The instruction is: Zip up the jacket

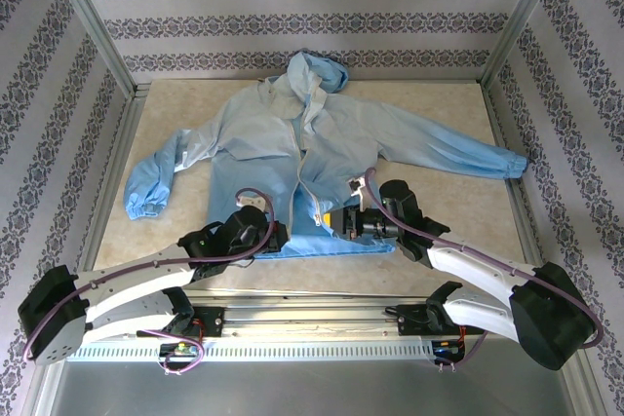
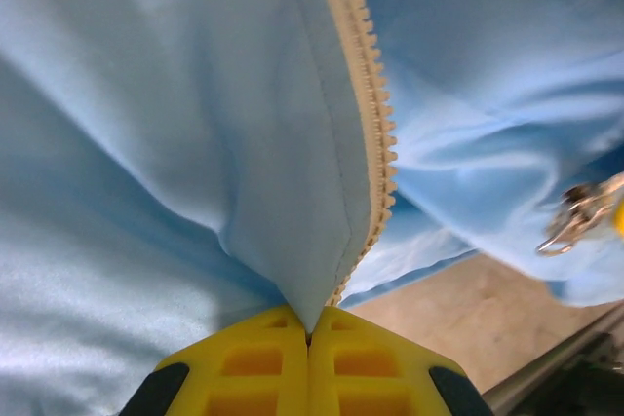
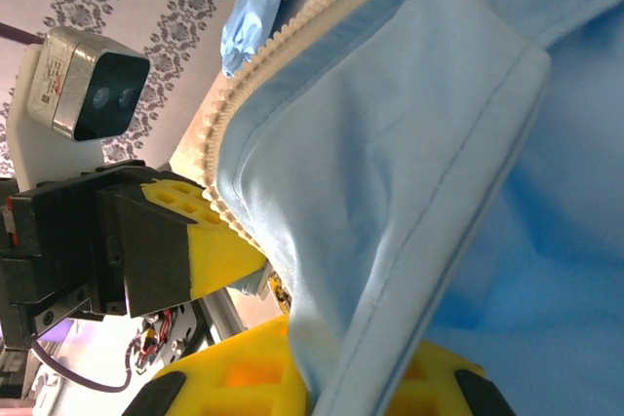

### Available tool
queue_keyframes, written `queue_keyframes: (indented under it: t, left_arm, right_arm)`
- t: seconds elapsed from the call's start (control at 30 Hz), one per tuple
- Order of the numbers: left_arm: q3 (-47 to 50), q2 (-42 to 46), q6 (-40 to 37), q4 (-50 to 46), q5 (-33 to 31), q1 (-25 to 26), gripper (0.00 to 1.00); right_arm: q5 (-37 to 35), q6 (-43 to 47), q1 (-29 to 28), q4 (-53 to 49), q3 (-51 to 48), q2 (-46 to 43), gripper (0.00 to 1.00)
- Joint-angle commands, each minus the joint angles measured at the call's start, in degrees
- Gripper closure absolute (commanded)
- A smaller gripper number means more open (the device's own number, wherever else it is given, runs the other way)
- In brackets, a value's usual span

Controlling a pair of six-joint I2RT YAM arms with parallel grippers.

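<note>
Evidently little has been done: the jacket (image 1: pixel 292 143) is spread on the desk (image 1: pixel 175 109), its zipper (image 2: pixel 375 114) unjoined. One bottom front corner is clamped in the left gripper (image 2: pixel 310 330), the other in the right gripper (image 3: pixel 310 392) close beside it; joining and zipping are left.

a pale beige, marbled table (image 1: pixel 175 109) seen from above, edged by metal rails. a light-blue hooded jacket (image 1: pixel 258 133) lies spread on it, front up, with its hood (image 1: pixel 317 70) at the far edge and its deeper-blue hem (image 1: pixel 312 244) toward the near edge. one sleeve (image 1: pixel 156 177) bends downward at the view's left; the other sleeve (image 1: pixel 448 148) stretches out to the right. the whitish zipper (image 1: pixel 306 158) runs down the middle.
</note>
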State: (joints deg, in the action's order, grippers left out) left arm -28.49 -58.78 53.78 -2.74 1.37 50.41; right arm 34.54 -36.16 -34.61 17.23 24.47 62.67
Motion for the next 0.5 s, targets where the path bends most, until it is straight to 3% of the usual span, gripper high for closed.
queue_keyframes:
  t: [0.0,0.27,0.47]
  left_arm:
    - [0.24,-0.23,-3.36,12.36,3.28,-1.08,1.00]
    - [1.17,-4.05,-9.74,30.59,4.17,-2.51,1.00]
    - [3.80,-3.84,-11.89,38.19,3.32,-3.19,1.00]
  right_arm:
    - [1.81,-2.43,0.34,4.22,2.41,-0.30,1.00]
    - [3.16,-6.93,0.30,5.44,3.53,-0.71,1.00]
    - [2.90,-8.07,0.27,5.48,2.61,-1.65,1.00]
